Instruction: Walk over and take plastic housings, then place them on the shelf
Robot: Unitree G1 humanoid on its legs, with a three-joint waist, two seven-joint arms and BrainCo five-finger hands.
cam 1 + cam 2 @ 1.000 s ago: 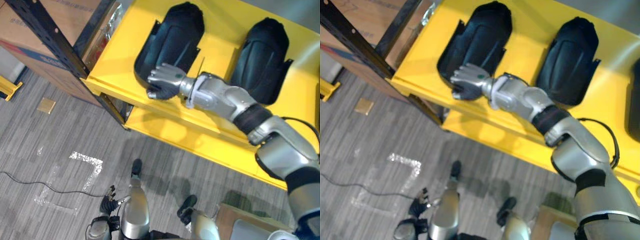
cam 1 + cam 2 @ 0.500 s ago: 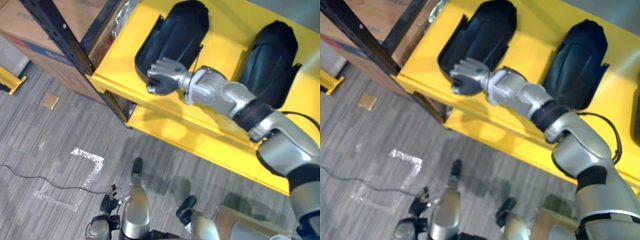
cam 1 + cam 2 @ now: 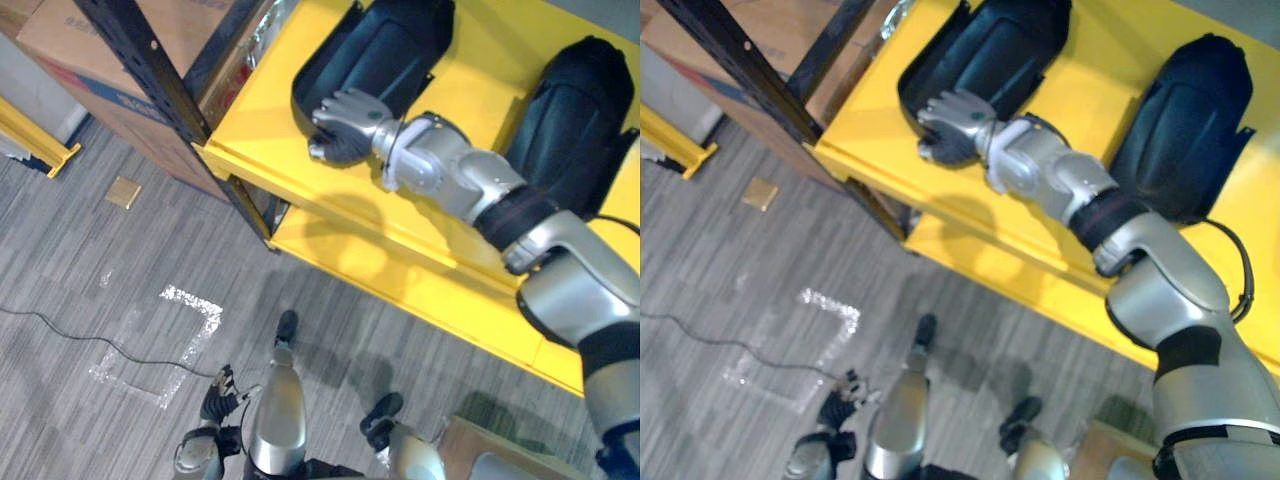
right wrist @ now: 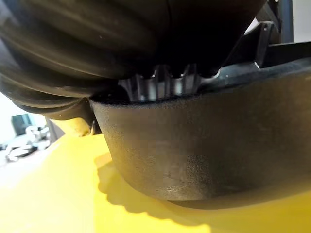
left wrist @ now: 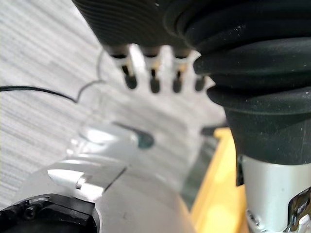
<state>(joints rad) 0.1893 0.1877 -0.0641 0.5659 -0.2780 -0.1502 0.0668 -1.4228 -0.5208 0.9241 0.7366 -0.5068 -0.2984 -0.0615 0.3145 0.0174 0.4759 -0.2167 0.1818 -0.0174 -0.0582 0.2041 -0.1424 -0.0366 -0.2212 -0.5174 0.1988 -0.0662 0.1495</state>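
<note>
The right hand [image 3: 345, 122] is clamped on the near end of the left housing [image 3: 378, 50], fingers [image 4: 163, 81] curled over its rim while the thumb sits against the outside of the end wall, so the part is pinched at its edge. That edge grip looks chosen to let the shell come up off the board and be steered from one end. The left housing lies on the upper yellow shelf [image 3: 255, 125], near its left corner, and the right housing [image 3: 580, 115] rests on the same board, well apart to the right, with bare yellow between them. A black upright [image 3: 150, 65] and a cardboard box [image 3: 70, 25] stand just left of the shelf. The left hand [image 5: 154, 73] hangs low over the floor, fingers relaxed and empty. My guess is the pick is just beginning, with the lift still to come
</note>
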